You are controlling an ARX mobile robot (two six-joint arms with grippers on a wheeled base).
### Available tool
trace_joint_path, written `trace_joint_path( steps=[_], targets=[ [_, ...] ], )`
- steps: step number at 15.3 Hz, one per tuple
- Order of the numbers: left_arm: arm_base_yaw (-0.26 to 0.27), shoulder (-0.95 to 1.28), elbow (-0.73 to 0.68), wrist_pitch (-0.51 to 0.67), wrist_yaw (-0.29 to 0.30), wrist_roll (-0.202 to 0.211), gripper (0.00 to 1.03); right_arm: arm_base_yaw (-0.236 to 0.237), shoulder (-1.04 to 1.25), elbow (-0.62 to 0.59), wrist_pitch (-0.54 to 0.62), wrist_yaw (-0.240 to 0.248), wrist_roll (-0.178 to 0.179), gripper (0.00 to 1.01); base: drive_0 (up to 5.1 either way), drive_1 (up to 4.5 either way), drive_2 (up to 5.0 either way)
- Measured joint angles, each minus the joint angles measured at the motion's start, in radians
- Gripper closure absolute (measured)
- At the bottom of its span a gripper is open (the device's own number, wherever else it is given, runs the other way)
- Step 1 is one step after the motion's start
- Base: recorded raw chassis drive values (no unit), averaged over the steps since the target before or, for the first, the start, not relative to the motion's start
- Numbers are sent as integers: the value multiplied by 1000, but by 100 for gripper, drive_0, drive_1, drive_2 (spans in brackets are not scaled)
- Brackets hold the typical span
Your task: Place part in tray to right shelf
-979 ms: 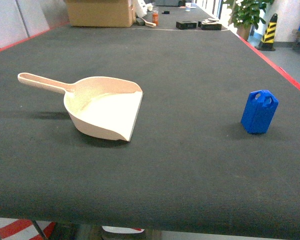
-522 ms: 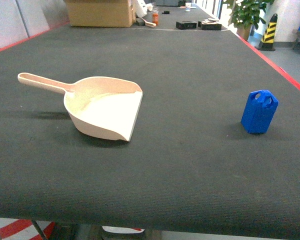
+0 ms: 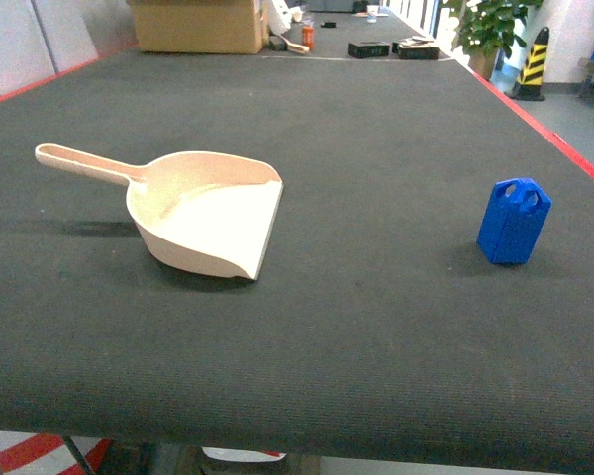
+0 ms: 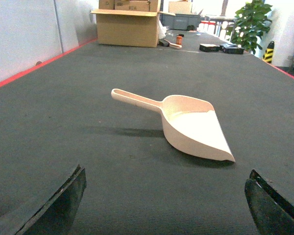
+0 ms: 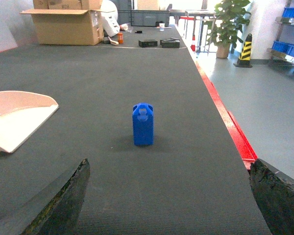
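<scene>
Black fingertips spread wide in both wrist views: left gripper (image 4: pixel 164 208) and right gripper (image 5: pixel 169 200) gape empty. The part (image 3: pixel 514 221) stands upright on the worktop (image 3: pixel 376 129), well apart from the tray (image 3: pixel 203 213).

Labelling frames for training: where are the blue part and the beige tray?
blue part (image 3: pixel 513 223): head view, front face of its body.
beige tray (image 3: pixel 213 223): head view, flat inner floor of the scoop.

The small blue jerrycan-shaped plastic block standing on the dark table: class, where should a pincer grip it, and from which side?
Grip the small blue jerrycan-shaped plastic block across its flat side walls, below the angled, holed top. It stands upright and alone, straight ahead of the open right pincer, so a level approach from the robot's side looks best.
</scene>
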Motion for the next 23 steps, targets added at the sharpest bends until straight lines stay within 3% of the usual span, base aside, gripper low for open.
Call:
trace_joint_path(
  steps=[9,10,12,14,16,17,20,21,22,23],
  targets=[
    [-2,5,3,-23,-6,-11,5,0,0,0,0,0,0,3,0,0,0],
    [5,50,27,-92,-1,-64,5,0,0,0,-1,0,0,3,0,0,0],
    [63,218,42,-10,80,-194,5,0,0,0,1,0,0,3,0,0,0],
    [74,541,55,307,168,-443,5,0,0,0,0,0,0,3,0,0,0],
    [71,918,119,637,236,-634,5,0,0,0,0,0,0,3,0,0,0],
    [63,1118,179,770,235,-732,5,0,0,0,0,0,0,3,0,0,0],
    [56,1574,407,984,188,-919,5,0,0,0,0,0,0,3,0,0,0],
    [50,1679,487,965,165,-954,5,0,0,0,0,0,0,3,0,0,0],
    [50,1706,536,862,159,-954,5,0,0,0,0,0,0,3,0,0,0],
    [50,1701,539,849,161,-954,5,0,0,0,0,0,0,3,0,0,0]
  ],
)
